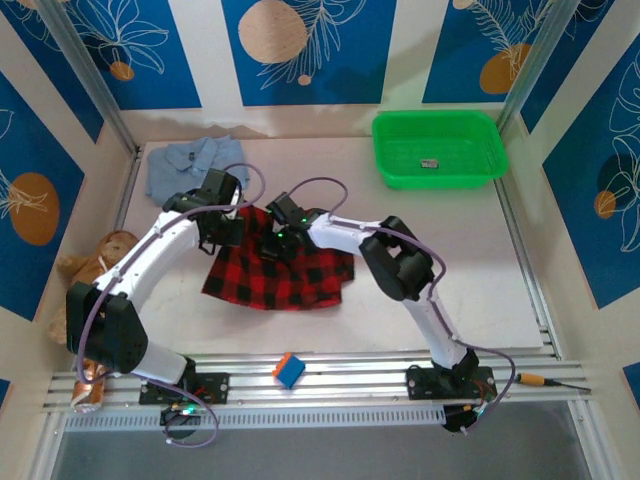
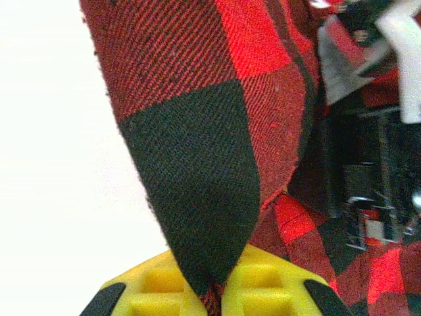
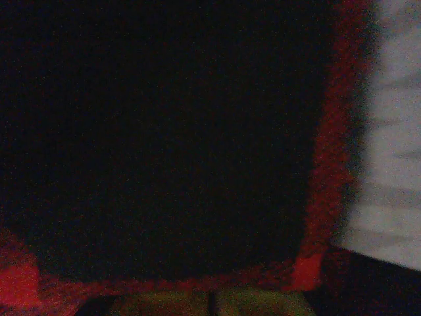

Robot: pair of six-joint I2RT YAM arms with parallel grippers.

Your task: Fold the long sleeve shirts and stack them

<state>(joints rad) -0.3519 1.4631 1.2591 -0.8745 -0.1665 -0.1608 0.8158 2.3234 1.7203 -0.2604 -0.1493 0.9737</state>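
Observation:
The red-and-black checked shirt (image 1: 285,272) lies bunched in the middle of the table, its far edge lifted between both grippers. My left gripper (image 1: 226,226) is at that edge's left end. In the left wrist view its yellow fingers (image 2: 266,289) are shut on a fold of the checked cloth (image 2: 197,164). My right gripper (image 1: 279,236) is at the edge's middle, close beside the left one. In the right wrist view, dark checked cloth (image 3: 164,145) hangs right over its shut fingers (image 3: 263,304). The light blue shirt (image 1: 195,165) lies folded at the far left corner.
A green basket (image 1: 440,175) stands at the far right with a small dark item inside. A blue and orange block (image 1: 288,370) rests on the near rail. A brown soft object (image 1: 98,260) lies at the table's left edge.

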